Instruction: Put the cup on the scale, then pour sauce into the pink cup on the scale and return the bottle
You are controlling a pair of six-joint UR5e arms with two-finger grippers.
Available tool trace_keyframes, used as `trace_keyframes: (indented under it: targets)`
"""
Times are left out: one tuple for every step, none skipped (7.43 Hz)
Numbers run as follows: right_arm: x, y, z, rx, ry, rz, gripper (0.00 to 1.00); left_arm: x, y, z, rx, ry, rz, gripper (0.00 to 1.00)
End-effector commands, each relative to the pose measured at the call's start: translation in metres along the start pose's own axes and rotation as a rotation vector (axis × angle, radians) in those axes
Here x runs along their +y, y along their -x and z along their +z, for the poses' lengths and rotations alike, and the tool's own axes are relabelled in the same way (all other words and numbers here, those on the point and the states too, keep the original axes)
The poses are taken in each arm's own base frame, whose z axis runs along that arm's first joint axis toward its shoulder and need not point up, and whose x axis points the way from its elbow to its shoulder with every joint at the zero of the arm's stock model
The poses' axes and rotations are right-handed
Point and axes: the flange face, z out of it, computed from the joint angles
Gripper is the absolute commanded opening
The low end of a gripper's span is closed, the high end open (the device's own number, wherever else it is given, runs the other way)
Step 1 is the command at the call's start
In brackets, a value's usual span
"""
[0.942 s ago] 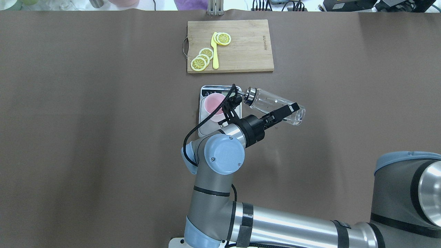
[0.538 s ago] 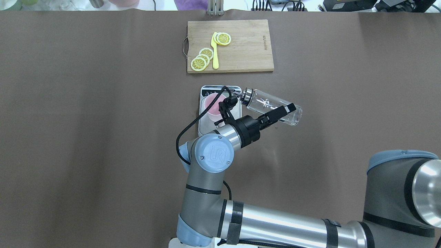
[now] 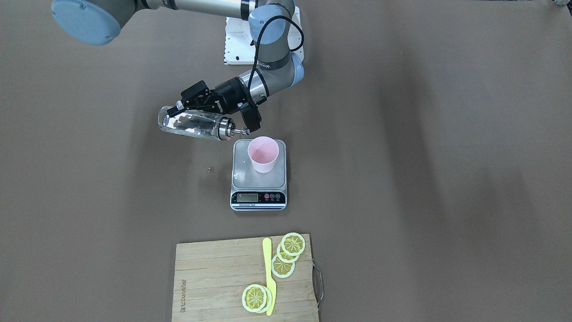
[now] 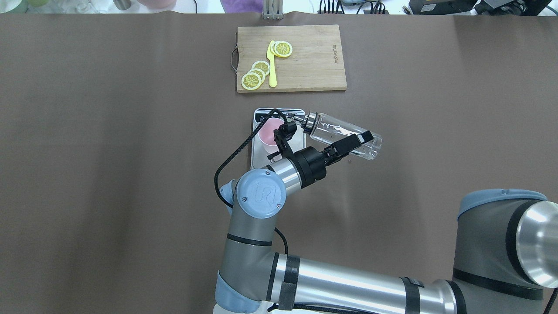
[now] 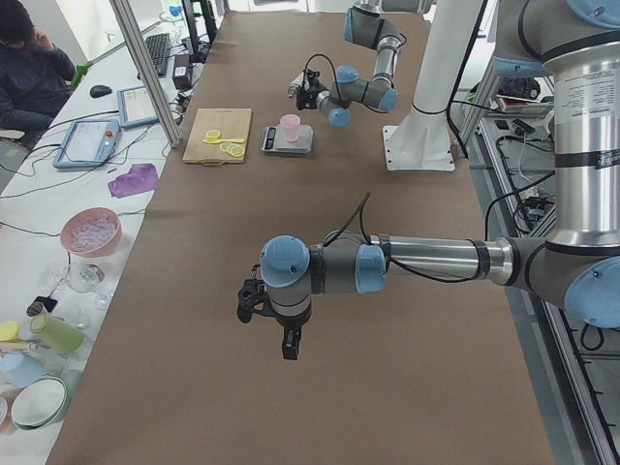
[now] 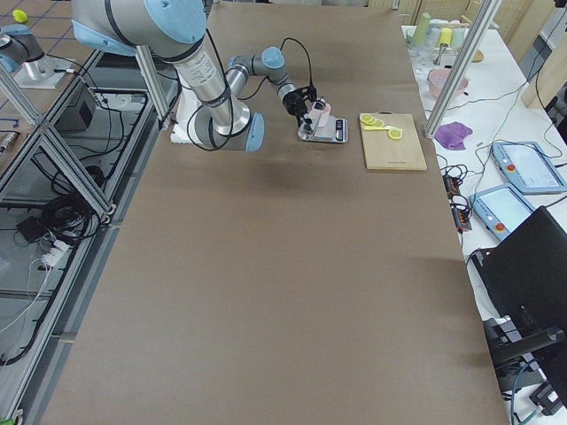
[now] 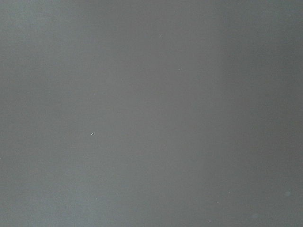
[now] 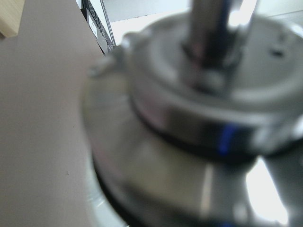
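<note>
The pale pink cup stands upright on the scale, toward the platform's robot-side end. My right gripper is shut on the clear glass bottle, which lies almost level above the table. Its silver spout points at the cup and ends just short of the rim. From overhead, the bottle angles from the right gripper to the scale, and the wrist partly hides the cup. No sauce is visible. My left gripper hangs over bare table; whether it is open I cannot tell.
A wooden cutting board with lemon slices and a yellow knife lies beyond the scale. A person sits at a side bench holding bowls and tablets. The right wrist view is filled by the blurred bottle cap.
The right arm's elbow and wrist have shifted left, carrying the bottle slightly left, so its spout is closer to the cup. The cup and scale have not moved.
</note>
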Motion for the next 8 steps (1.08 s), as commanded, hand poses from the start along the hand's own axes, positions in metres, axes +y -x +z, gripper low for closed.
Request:
trace_keyframes:
  targets:
    - [0.002, -0.003, 0.002, 0.032, 0.006, -0.019, 0.0, 0.0, -0.001, 0.001, 0.0, 0.003, 0.001, 0.98]
    - [0.004, 0.0, 0.001, 0.039, 0.005, -0.012, 0.0, 0.0, 0.0, 0.0, 0.0, 0.002, -0.002, 0.98]
    - [0.002, 0.002, -0.003, 0.045, 0.005, -0.018, 0.0, 0.0, 0.0, 0.0, 0.0, 0.002, -0.002, 0.98]
    - [0.0, 0.007, -0.004, 0.06, 0.007, -0.029, 0.0, 0.0, 0.0, 0.0, 0.0, 0.001, -0.001, 0.98]
    - [-0.001, 0.008, -0.005, 0.065, 0.008, -0.022, 0.0, 0.0, 0.0, 0.0, 0.0, 0.001, -0.001, 0.98]
    - [0.0, 0.009, -0.007, 0.083, 0.013, -0.032, 0.0, 0.0, -0.001, 0.001, 0.0, 0.003, 0.002, 0.98]
    - [0.0, 0.011, -0.007, 0.097, 0.019, -0.034, 0.0, 0.002, 0.001, 0.001, 0.001, 0.003, -0.002, 0.98]
    - [0.001, 0.013, -0.007, 0.104, 0.021, -0.035, 0.0, 0.003, 0.0, 0.002, 0.001, 0.005, -0.001, 0.98]
